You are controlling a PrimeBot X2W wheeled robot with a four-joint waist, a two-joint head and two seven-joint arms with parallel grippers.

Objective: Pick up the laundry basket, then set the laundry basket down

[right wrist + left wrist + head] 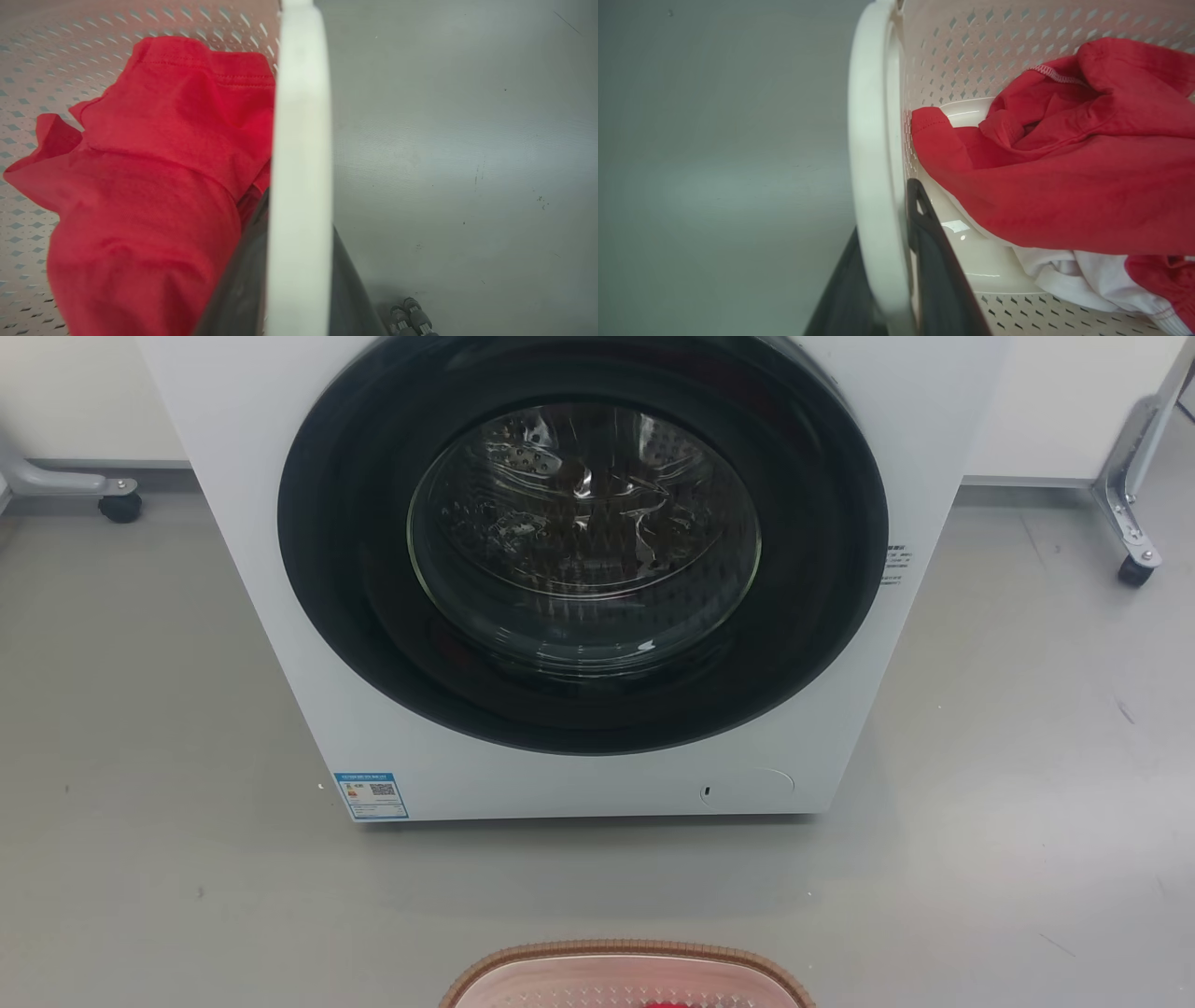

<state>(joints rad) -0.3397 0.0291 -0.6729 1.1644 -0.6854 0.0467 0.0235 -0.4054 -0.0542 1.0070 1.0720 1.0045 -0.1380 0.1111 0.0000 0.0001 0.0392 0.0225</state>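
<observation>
The laundry basket (625,957) shows its brown woven-look rim at the bottom edge of the head view, in front of the washer. Its cream perforated wall (971,46) holds a red garment (1064,177) lying over a white one (1078,275). My left gripper (885,210) is shut on the basket's white side handle (873,116), one dark finger outside it and one inside. My right gripper (299,214) grips the opposite white handle (301,93) the same way, with the red garment (154,163) beside it. Grey floor lies beyond both handles.
A white front-loading washer (579,784) with a round dark glass door (583,541) stands just beyond the basket. Metal legs on castors sit at the far left (112,490) and far right (1134,523). Grey floor (1027,803) lies on either side.
</observation>
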